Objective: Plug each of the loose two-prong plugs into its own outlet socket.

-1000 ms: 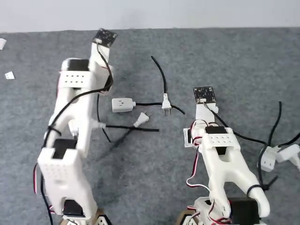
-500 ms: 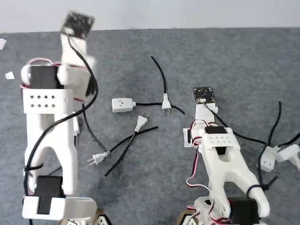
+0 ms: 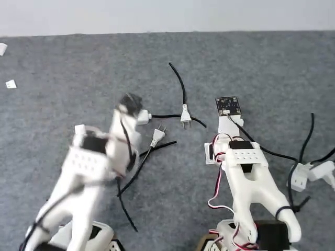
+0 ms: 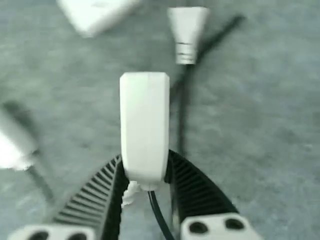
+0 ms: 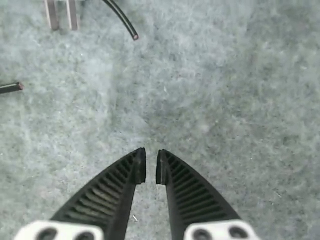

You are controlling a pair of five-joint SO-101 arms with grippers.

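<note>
Your left claw [image 4: 145, 167] was clenched on a white outlet socket. Its ribbed black fingers [image 4: 192, 192] pressed the socket's body from both sides, and the black cord [image 4: 157, 215] trailed back between them. The holes of this held socket could not be made out from the wrist view. Just ahead of it a plug [image 4: 187, 30] lay on the grey tabletop [image 4: 260, 125], and beside that lay another white outlet socket [image 4: 92, 12]. The held socket touched neither of them.

From the high view, your left arm leaned in over the middle of the tabletop [image 3: 261, 63], its wrist covering most of the other outlet socket [image 3: 145, 117] so that one end peeked out. The first plug [image 3: 157, 137] lay just beside that socket, prongs aimed toward the far right. A second plug [image 3: 185, 116] sat a little farther right, prongs toward the near edge, its cord curving off to the far side. Two more white sockets [image 3: 300, 178] rested at the right edge, well apart from the plugs.

Your right claw [image 5: 150, 167] was clenched to a narrow slit, grasping nothing, over bare tabletop. A pair of metal prongs [image 5: 60, 12] and a cut cord end [image 5: 131, 34] lay well ahead of it.
</note>
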